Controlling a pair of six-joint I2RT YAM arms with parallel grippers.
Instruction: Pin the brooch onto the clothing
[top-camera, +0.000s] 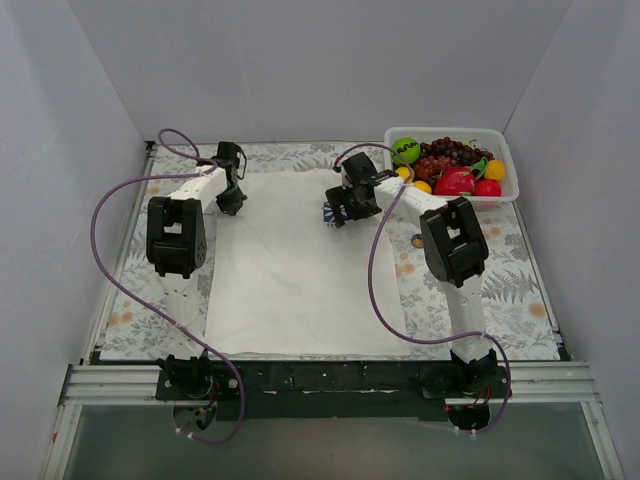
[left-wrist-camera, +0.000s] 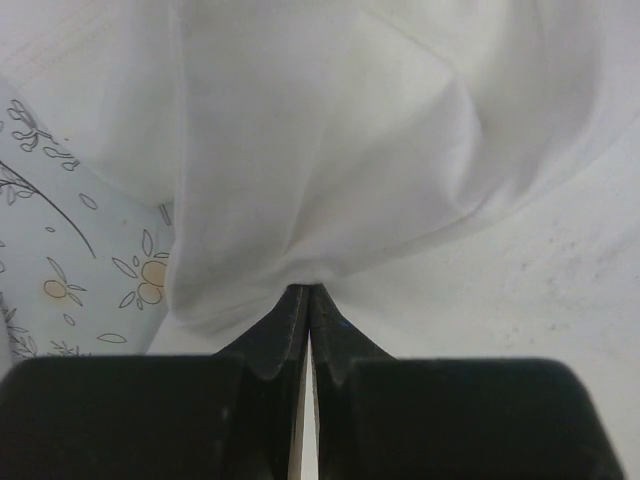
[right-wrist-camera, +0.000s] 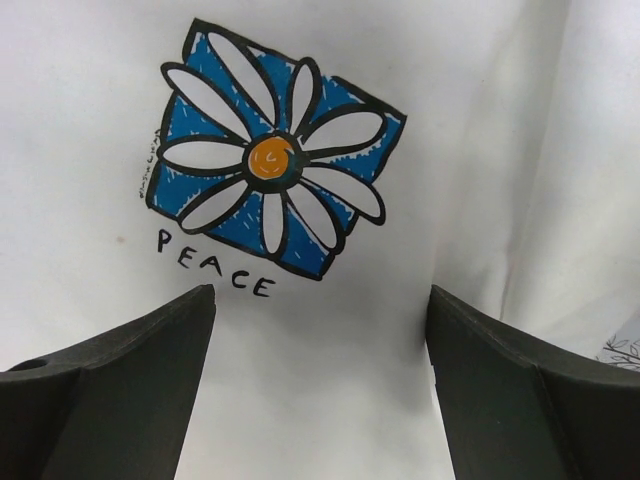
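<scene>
Shirt (top-camera: 300, 270) lies spread nearly flat on a flowered tablecloth (top-camera: 510, 290), its long axis running from the near edge of the table toward the far wall. The flower print (right-wrist-camera: 272, 160), a white daisy on a blue square with the word PEACE beneath it, sits at the far right part of the shirt, so the chest end points away from the arm bases. The brooch cannot be placed for sure: a small dark round spot (top-camera: 417, 240) lies on the tablecloth just right of the shirt, beneath the right arm, too small to identify. The left gripper (left-wrist-camera: 303, 295) is at the shirt's far left corner, its fingers clenched on a raised fold of the white fabric. The right gripper (right-wrist-camera: 320, 300) hangs over the print with its fingers spread wide and nothing between them. A plastic tub (top-camera: 505, 150) of fruit stands at the far right corner.
</scene>
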